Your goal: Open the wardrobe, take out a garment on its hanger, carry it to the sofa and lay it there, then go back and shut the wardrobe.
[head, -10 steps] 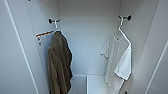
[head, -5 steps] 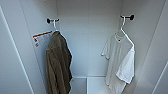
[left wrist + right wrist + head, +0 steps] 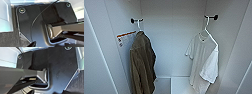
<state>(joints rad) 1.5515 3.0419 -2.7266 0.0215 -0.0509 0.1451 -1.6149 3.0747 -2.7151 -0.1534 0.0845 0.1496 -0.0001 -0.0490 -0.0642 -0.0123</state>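
Wardrobe point(image 3: 171, 50) stands open, interior facing camera. Garment point(image 3: 204, 60) right of frame, on hanger point(image 3: 208, 31) hooked over dark side peg point(image 3: 211, 17), so it drapes free. Olive coat point(image 3: 142, 65) hangs left. Hand state: both empty.

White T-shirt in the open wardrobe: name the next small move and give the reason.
Probably raise an arm toward the hanger by its hook: the T-shirt hangs free from the black peg on the right wall, apart from the olive coat.
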